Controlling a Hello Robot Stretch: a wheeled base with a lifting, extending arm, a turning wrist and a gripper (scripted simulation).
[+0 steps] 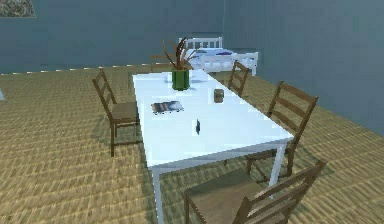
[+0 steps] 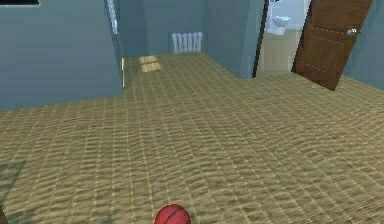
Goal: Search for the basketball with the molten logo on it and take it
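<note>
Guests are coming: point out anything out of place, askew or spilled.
A round reddish-orange ball lies loose on the tan woven floor at the arm side view's bottom edge, away from any furniture. On the white rectangular table, the green plant pot and brown mug stand upright, nothing spilled.

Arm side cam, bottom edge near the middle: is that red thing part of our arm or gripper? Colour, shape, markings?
No, that's not robot hardware. It's a round red ball, cut off by the bottom edge, lying on the tan woven floor. No markings can be made out on it.
</note>
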